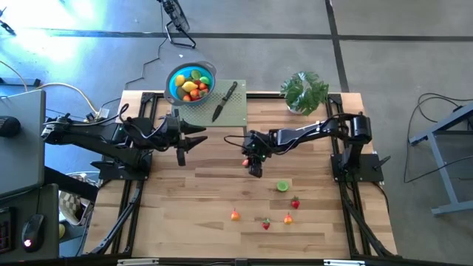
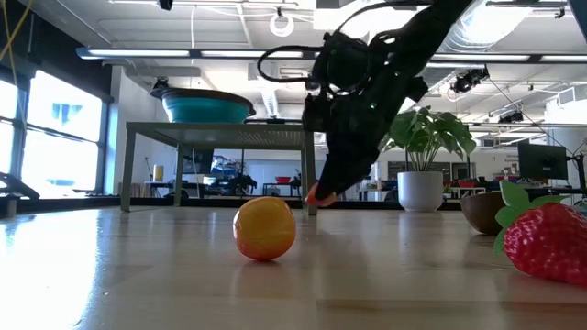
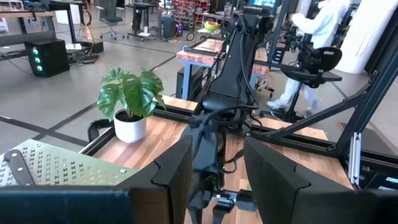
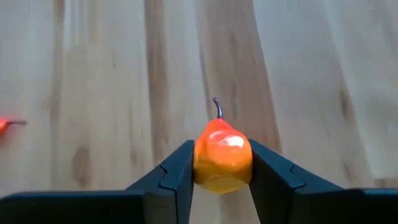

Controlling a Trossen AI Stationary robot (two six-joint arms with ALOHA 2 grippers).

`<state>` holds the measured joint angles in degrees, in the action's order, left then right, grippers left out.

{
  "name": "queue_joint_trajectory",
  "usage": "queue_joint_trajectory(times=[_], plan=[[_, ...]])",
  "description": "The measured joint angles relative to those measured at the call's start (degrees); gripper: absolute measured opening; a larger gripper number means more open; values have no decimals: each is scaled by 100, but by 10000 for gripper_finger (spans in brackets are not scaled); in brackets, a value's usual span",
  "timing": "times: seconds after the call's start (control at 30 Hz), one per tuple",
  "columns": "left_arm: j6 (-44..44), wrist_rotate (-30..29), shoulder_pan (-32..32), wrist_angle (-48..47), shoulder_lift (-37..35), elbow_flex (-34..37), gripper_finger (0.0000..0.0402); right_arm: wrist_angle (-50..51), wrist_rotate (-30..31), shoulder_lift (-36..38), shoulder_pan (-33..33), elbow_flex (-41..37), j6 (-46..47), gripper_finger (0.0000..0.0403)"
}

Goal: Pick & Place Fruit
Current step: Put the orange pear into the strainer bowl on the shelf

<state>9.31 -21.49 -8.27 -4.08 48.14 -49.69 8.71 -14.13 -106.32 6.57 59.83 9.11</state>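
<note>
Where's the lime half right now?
In the high view the lime half lies on the table, right of centre, just beyond the strawberry and near the right gripper.

This is a robotics lab in an open industrial hall. A light wooden slatted table in a black metal frame stands on a bare grey concrete floor, with more workbenches, office chairs, monitors and ceiling strip lights beyond.
</note>
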Motion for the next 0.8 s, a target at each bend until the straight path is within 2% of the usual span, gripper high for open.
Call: queue_joint_trajectory(times=[0.1, 0.37, 0.53, 0.8], plan=[[-1, 2, 0, 7, 0, 0, 140, -32, -170, 181, -23, -16, 32, 116], [0, -4, 0, 23, 0, 0, 140, -416, -121, 1006, -28, -4, 142, 121], [-1, -5, 1, 110, 0, 0, 140, -798, 154, 1639, -16, -1, 298, 116], [-1, -4, 1, 145, 6, 2, 140, -2032, 625, 2388, -9, 1, 330, 119]])
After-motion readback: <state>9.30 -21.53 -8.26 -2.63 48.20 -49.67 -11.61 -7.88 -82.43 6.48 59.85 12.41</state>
